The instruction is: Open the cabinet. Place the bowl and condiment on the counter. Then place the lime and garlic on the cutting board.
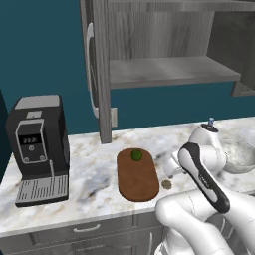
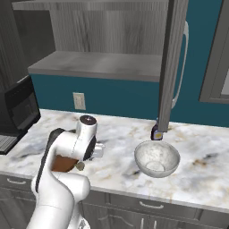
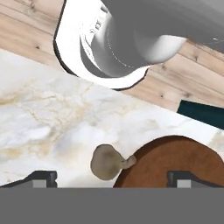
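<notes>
On cutting board [image 1: 137,178] lime [image 1: 136,155], beside its edge garlic [image 3: 107,162], claw [image 3: 112,179] spread above

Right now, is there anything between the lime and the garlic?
Just bare cutting board and a sliver of counter. The left base view shows the lime on the board, the garlic beside it.

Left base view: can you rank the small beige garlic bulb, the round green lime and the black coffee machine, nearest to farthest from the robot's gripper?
1. Beige garlic bulb, on the marble counter at the wooden cutting board's right edge, just ahead of the open gripper.
2. Green lime, on the board's far end.
3. Black coffee machine, far left.
</notes>
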Controlling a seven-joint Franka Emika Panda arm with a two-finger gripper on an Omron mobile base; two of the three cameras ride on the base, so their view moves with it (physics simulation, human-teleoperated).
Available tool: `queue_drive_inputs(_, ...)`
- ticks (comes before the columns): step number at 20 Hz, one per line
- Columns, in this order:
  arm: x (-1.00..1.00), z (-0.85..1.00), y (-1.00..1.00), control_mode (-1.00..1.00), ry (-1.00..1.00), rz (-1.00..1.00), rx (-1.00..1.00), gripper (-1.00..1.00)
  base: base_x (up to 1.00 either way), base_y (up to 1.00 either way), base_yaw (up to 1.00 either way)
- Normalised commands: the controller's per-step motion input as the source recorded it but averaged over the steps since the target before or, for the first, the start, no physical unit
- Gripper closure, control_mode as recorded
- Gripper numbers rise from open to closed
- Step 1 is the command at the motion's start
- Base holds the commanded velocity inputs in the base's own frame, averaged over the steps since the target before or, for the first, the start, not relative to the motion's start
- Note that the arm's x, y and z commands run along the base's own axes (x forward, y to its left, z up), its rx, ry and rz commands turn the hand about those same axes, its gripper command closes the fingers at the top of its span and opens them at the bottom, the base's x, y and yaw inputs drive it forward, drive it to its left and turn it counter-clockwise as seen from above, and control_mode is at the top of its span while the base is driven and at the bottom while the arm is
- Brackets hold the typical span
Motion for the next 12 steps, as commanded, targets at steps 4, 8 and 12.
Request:
queue_drive_inputs(4,-0.01,0.00,0.00,-1.00,0.00,0.02,0.05,-1.00,0.00,0.00,0.00)
queue_drive_inputs(8,0.00,0.00,0.00,-1.00,0.00,0.07,0.00,-1.00,0.00,0.00,0.00)
queue_drive_inputs(12,0.04,0.00,0.00,-1.00,0.06,0.11,-0.01,-1.00,0.00,0.00,0.00)
